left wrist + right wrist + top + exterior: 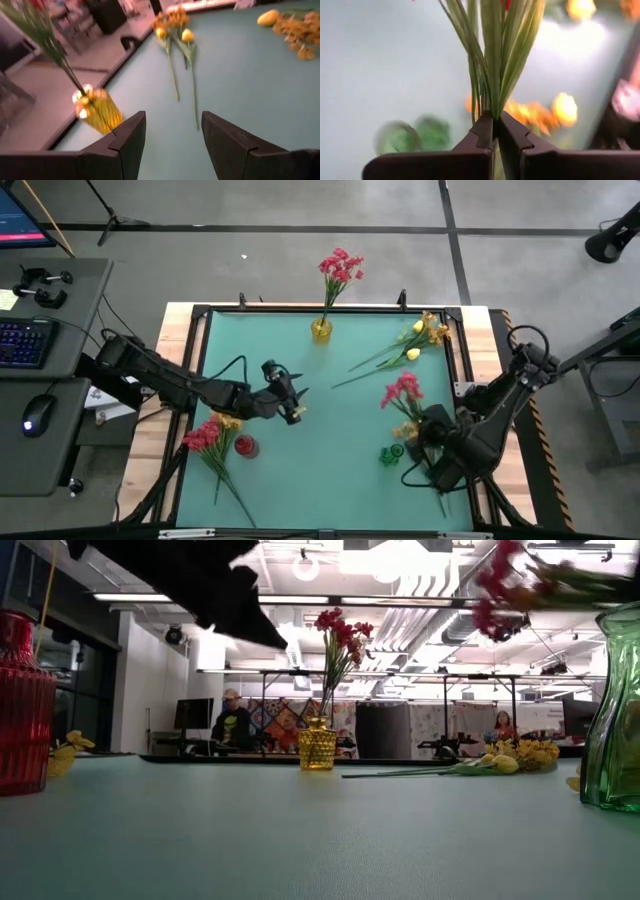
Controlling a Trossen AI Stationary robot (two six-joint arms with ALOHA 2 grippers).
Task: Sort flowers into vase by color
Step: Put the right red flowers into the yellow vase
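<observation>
1. Flowers lie scattered: a red-pink spray (403,390) rides in the right gripper (495,131), jaws pinching its stems, near the tabletop's right edge.
2. Light, floppy; grip low on the stems.
3. Left gripper (172,131) hovers mid-table, jaws spread.

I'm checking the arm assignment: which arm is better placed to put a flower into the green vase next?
Right, probably. The right gripper is shut on a red-pink spray, and the green vase stands close beside it. The left gripper is open, empty, mid-table.
</observation>
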